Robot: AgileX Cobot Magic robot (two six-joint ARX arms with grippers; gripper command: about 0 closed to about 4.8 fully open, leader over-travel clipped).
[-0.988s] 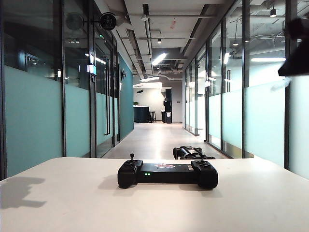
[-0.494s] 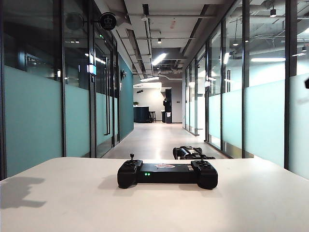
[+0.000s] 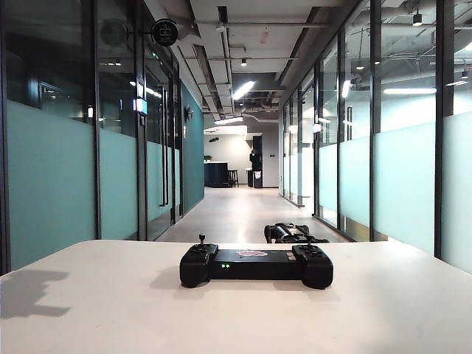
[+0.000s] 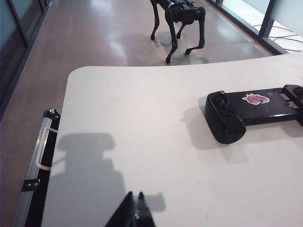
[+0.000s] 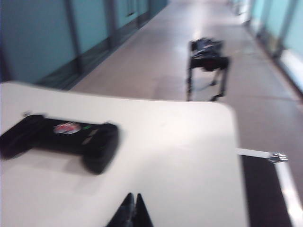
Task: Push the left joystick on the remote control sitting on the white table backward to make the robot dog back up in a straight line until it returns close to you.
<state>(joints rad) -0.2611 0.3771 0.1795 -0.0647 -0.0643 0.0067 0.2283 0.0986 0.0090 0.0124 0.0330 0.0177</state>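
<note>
The black remote control (image 3: 256, 265) lies across the middle of the white table (image 3: 110, 310), with two green lights and a red-and-white sticker on its panel. Its left joystick (image 3: 200, 240) stands upright, untouched. The robot dog (image 3: 293, 233) stands on the corridor floor just beyond the table's far edge; it also shows in the wrist views (image 4: 179, 21) (image 5: 207, 61). My left gripper (image 4: 135, 194) is shut and empty, well short of the remote control (image 4: 246, 111). My right gripper (image 5: 133, 195) is shut and empty too, apart from the remote control (image 5: 61, 139). Neither gripper appears in the exterior view.
Glass partition walls line both sides of the long corridor behind the table. A metal rail (image 4: 41, 142) runs along the table's left side and another (image 5: 265, 156) along its right. An arm's shadow (image 3: 29, 291) falls on the table's left part.
The right arm, seen dark at the upper right edge a second ago, has drawn out of the exterior view. Remote control and robot dog have not moved.
</note>
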